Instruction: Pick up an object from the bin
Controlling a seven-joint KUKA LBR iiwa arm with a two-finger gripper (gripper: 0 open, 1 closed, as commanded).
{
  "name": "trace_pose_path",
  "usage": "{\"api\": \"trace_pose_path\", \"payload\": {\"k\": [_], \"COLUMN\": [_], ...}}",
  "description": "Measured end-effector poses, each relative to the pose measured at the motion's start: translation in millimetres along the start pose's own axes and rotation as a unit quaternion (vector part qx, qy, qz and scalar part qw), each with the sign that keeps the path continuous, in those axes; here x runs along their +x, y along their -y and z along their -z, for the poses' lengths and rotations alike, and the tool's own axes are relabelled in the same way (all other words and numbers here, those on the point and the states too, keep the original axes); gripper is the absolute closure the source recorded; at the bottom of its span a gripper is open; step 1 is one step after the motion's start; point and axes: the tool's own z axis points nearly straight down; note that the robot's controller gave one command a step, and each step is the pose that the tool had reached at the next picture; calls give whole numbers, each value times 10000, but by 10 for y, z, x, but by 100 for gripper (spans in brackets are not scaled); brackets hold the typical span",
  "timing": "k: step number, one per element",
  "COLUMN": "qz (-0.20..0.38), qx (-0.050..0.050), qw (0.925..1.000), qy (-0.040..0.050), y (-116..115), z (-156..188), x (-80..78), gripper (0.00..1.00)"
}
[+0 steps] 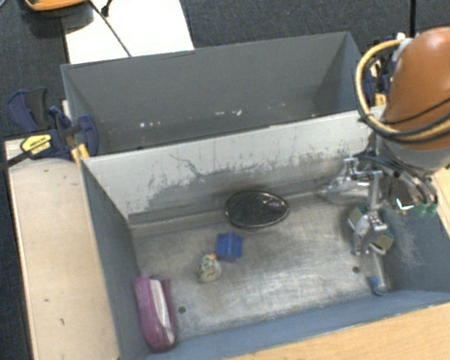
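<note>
The grey bin is still holding everything. The gripper is hanging at four o'clock, carrying nothing visible; whether it is open I cannot tell. The black oval is lying at twelve, the pink bar at eight, and the blue block and beige lump near nine.

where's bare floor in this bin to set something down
Front middle floor is free, between the pink oblong thing at left and the gripper at right. Tighter left of centre: black oval, blue block and beige lump lie close together.
</note>
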Motion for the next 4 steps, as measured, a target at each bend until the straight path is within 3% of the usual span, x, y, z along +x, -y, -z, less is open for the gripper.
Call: {"api": "trace_pose_path", "payload": {"k": [1,2,3,4], "qz": [399,865,871,1952], "qx": [12,14,5,27], "qw": [9992,9962,9962,9807], "qy": [8,107,23,74], "y": [855,959,969,869], "z": [-893,-1361,-1400,155], "x": [-275,-609,-574,-577], "gripper": [0,0,100,100]}}
